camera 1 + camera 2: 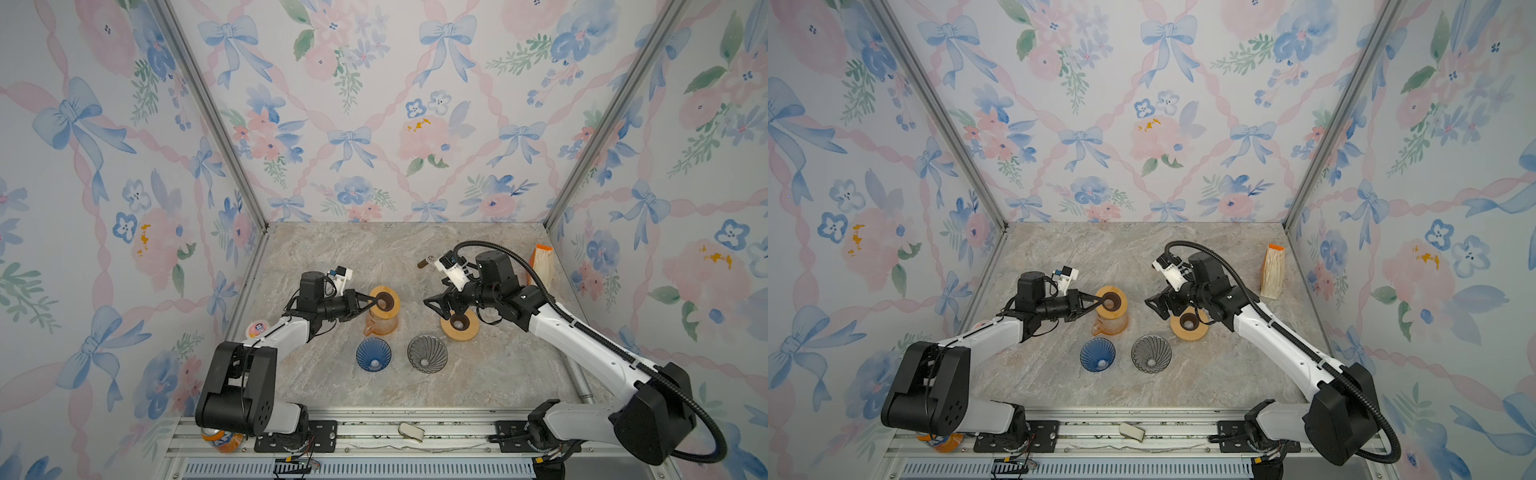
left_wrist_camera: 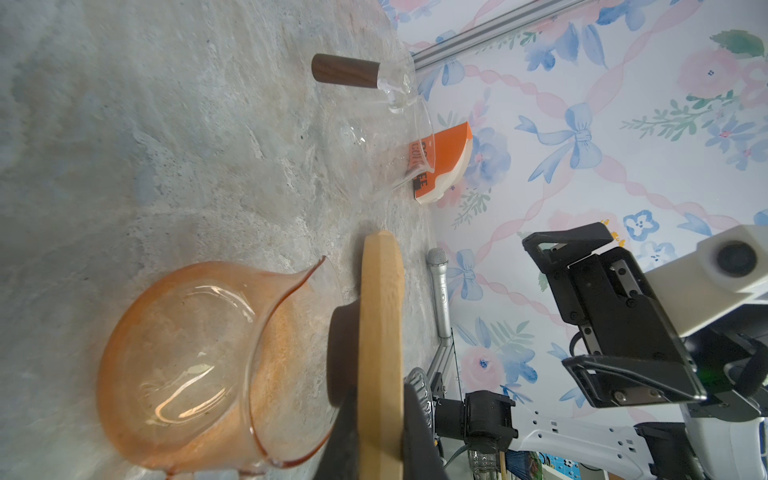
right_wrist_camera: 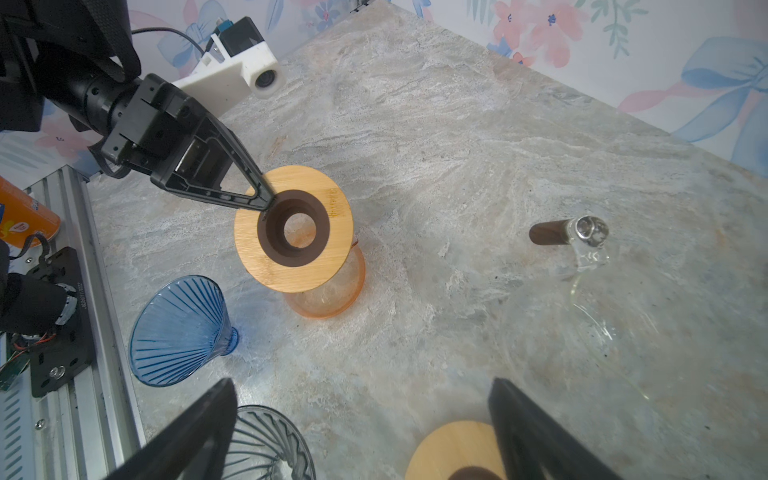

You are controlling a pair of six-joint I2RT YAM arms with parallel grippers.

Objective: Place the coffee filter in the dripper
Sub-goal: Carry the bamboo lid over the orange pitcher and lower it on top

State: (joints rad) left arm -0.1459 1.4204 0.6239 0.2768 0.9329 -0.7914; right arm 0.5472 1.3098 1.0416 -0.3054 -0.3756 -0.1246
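filter: the only filters I see are in the filter packet (image 1: pixel 540 268), far right of the table (image 1: pixel 478 382), just beside the right wall (image 1: pixel 623 249). No loose filter is out. I can't tell if the pack is open.
filter axis: the packet stands upright, long axis up, orange band on top.
drippers: blue dripper (image 1: pixel 373 354) and grey dripper (image 1: pixel 427 353) sit side by side near the front, apart from each other, with no paper in either.
right gripper (image 1: pixel 440 307): jaws spread wide and empty, held high, well above the spare wooden ring (image 1: pixel 459 326).
left gripper (image 1: pixel 374 302): pinched onto the rim of the wooden holder (image 1: pixel 388 305), which it holds over the orange carafe (image 1: pixel 380 326).
key relation: the packet lies behind and outboard of the right gripper, past its own wrist. The jaws point at the table middle, away from the pack.
nearer arm: right, clearly. The left is well apart from the pack and busy.
my read: the filter pick hasn't started. I'd swing the right arm round toward the wall and come down on the packet's top edge.
watch: clear glass server (image 3: pixel 548 233) sits on the far side of the right gripper and is hard to see. The packet is light, and I expect it to tip if nudged.
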